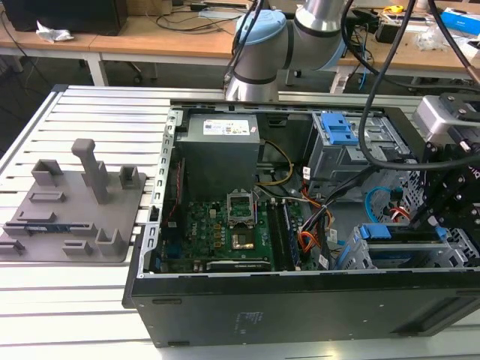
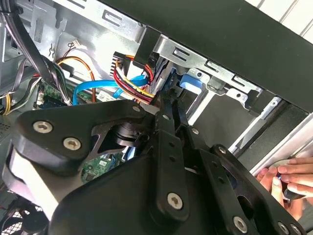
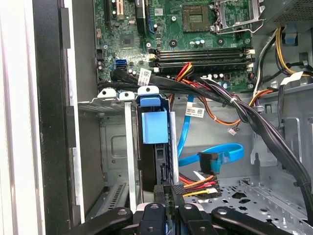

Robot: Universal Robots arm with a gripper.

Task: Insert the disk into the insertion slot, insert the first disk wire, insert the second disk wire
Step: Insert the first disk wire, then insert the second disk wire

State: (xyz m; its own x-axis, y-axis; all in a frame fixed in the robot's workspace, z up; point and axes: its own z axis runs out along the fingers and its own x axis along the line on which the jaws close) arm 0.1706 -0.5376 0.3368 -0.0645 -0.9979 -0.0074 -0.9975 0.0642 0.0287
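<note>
Second wrist view: person's hand (image 2: 288, 182); first wrist view: claw (image 3: 169, 191) pinching disk wire (image 3: 199, 184) at disk (image 3: 155, 128).

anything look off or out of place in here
A person's fingers rest just outside the case in the second wrist view, an odd thing beside a working robot. In the first wrist view a blue cable hangs loose beside the disk, its plug seemingly free.

1. Gripper (image 2: 165, 102): black linkage, fingers pinched on the disk wire (image 2: 129, 81), a bundle of red, yellow and black strands.
2. Disk (image 2: 191, 82): blue frame end within the grey insertion slot (image 2: 186, 51).
3. Person's hand (image 2: 288, 178): outside the black case wall (image 2: 234, 34).
</note>
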